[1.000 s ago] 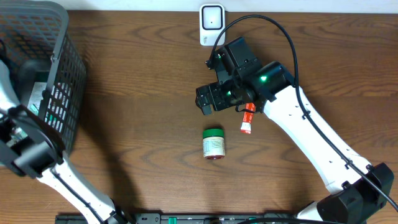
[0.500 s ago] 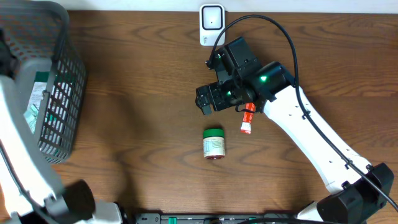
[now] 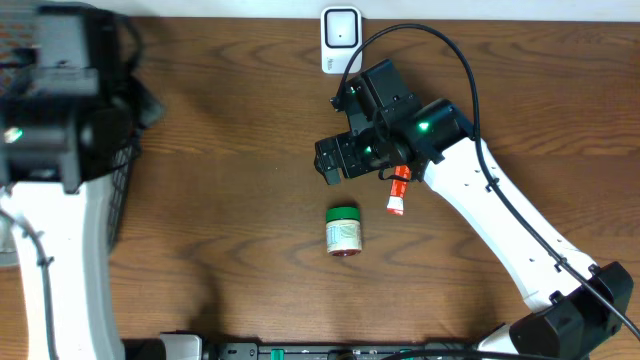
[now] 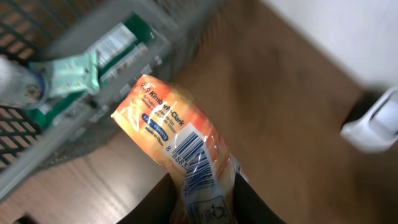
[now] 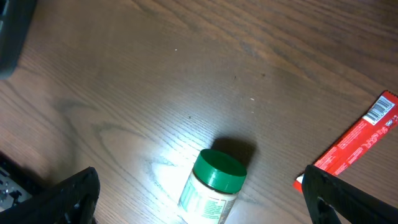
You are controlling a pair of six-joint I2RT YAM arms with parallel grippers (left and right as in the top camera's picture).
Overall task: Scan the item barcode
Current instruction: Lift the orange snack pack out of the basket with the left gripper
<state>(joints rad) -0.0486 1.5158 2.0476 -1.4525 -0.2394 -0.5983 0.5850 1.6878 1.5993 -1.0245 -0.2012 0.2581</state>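
Jaws of the left gripper [image 4: 205,194] are pinching one end of an orange crinkly plastic packet [image 4: 171,134] that pokes straight out ahead of them, barcode [image 4: 194,155] showing, and the white boxy scanner [image 4: 372,126] sits off to their right, well apart

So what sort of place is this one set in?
Probably a mock shop checkout: a dark plastic mesh basket of packaged goods, a white scanner unit on the wooden table, a barcoded orange packet in the left claw.
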